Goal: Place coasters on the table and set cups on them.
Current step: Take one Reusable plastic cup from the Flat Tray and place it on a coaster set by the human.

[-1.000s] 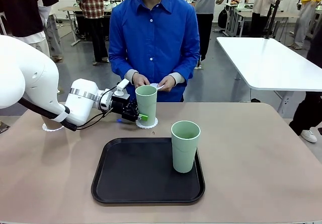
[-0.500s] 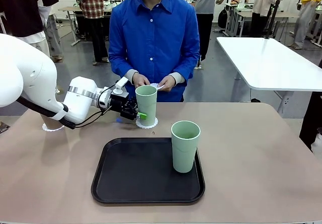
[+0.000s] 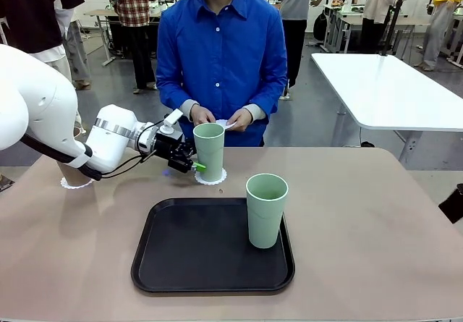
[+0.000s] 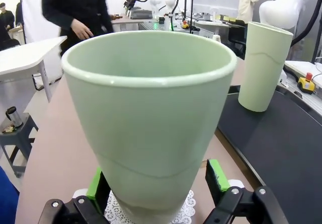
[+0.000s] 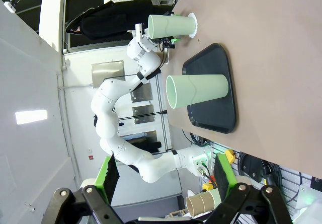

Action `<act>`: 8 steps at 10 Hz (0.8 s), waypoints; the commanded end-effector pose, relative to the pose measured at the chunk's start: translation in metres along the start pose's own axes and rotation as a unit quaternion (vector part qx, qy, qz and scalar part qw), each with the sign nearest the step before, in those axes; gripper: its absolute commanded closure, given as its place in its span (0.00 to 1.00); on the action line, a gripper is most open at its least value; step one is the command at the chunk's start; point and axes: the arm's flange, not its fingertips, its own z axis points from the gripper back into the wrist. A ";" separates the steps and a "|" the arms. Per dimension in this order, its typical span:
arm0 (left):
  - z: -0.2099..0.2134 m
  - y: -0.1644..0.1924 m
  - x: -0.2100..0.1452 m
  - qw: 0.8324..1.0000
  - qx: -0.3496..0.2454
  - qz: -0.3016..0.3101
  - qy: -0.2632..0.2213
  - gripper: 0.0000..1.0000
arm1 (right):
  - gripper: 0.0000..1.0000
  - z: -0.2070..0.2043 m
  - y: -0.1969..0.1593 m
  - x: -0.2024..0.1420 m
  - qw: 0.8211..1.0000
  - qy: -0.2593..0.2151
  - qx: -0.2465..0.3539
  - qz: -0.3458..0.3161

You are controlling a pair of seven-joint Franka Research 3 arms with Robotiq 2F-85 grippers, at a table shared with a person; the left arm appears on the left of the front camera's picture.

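Observation:
A mint green cup stands upright on a lacy white coaster on the table, in front of the person. My left gripper is open around the cup's lower part. In the left wrist view the green pads flank the cup with a small gap. A second mint cup stands on the black tray. A tan cup on another coaster is mostly hidden behind my left arm. My right gripper hangs open and empty, off the table.
The person in blue stands at the far edge, holding a white coaster in both hands. The tray lies at the middle front. A white glossy table stands at the back right. Bare tabletop stretches to the right of the tray.
My left arm has drawn back a little to the left, its jaws still open around the cup. The cup and the person's hands have hardly moved.

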 end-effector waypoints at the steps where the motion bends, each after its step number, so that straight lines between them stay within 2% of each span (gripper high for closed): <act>1: 0.008 -0.009 0.008 1.000 0.003 0.002 0.026 0.00 | 0.00 -0.001 0.001 0.000 1.000 -0.001 0.011 0.004; 5: 0.020 -0.010 0.016 0.999 0.021 -0.012 0.038 0.00 | 0.00 -0.001 0.001 0.000 1.000 -0.001 0.011 0.004; 8: 0.032 -0.019 0.033 0.996 0.029 -0.028 0.077 0.00 | 0.00 -0.001 0.001 0.000 1.000 -0.001 0.011 0.004</act>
